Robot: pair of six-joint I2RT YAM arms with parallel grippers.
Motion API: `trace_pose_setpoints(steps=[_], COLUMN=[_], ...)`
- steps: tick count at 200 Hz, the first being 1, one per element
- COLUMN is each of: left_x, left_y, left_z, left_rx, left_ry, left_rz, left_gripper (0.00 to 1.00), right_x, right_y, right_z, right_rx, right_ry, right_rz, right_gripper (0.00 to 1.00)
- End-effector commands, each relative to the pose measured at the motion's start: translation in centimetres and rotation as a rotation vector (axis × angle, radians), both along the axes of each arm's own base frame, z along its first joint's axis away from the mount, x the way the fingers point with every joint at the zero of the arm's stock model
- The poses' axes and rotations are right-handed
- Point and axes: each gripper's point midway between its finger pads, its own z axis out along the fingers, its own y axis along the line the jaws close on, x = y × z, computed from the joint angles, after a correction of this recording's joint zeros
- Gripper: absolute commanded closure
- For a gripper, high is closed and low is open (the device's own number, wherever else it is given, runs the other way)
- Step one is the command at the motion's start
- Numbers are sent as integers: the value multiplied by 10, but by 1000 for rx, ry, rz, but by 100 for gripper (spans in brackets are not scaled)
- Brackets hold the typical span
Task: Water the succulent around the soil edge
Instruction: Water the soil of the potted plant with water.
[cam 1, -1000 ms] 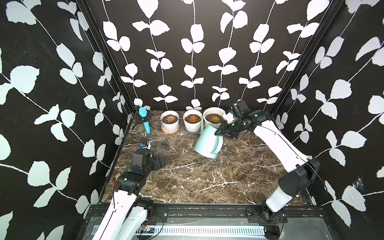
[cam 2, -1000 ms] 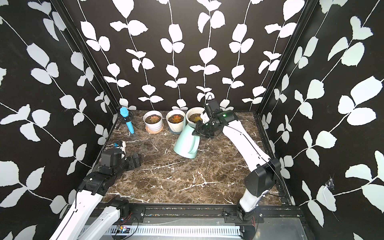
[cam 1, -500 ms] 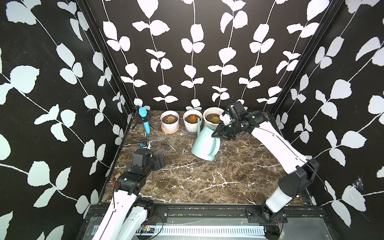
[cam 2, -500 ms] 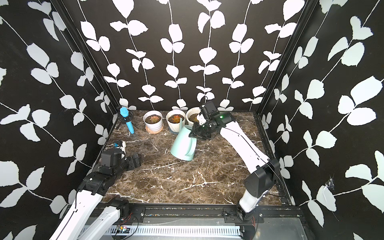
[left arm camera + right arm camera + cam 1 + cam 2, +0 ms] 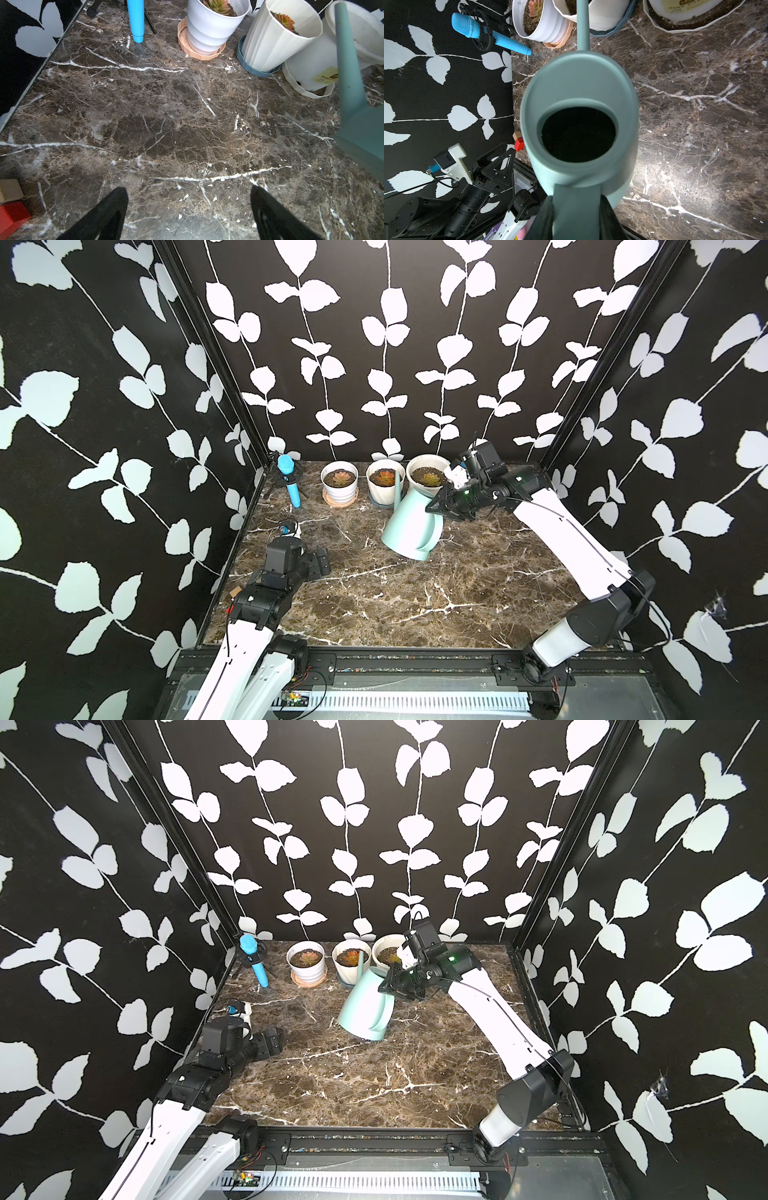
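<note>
**Materials and surface finish**

The watering can (image 5: 579,87) looks made of matt, smooth mint plastic. The table top (image 5: 166,128) is brown, marble-like and polished, with white veins. At 12 o'clock, the ribbed pot (image 5: 276,41) seems smooth cream plastic.

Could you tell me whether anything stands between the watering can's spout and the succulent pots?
Nothing visible does. The right gripper holds the watering can by its handle, and its spout rises right beside the middle pot, close to its rim.
</note>
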Motion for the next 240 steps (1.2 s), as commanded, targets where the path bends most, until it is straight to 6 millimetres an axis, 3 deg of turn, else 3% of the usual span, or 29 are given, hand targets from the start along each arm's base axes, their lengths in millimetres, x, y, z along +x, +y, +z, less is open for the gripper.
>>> trace_pose_setpoints(steps=[1,240], left_x=[-1,-2], left_y=[-1,0], left_z=[-1,2], left_rx=[2,0], left_ry=[-5,-16], left_rz=[-6,-3], left_gripper=[7,7], right_x=[-2,-11], right_y=[8,17], right_z=[18,1], right_rx=[80,76], right_ry=[-45,43], right_rz=[8,20], right_gripper=[100,100])
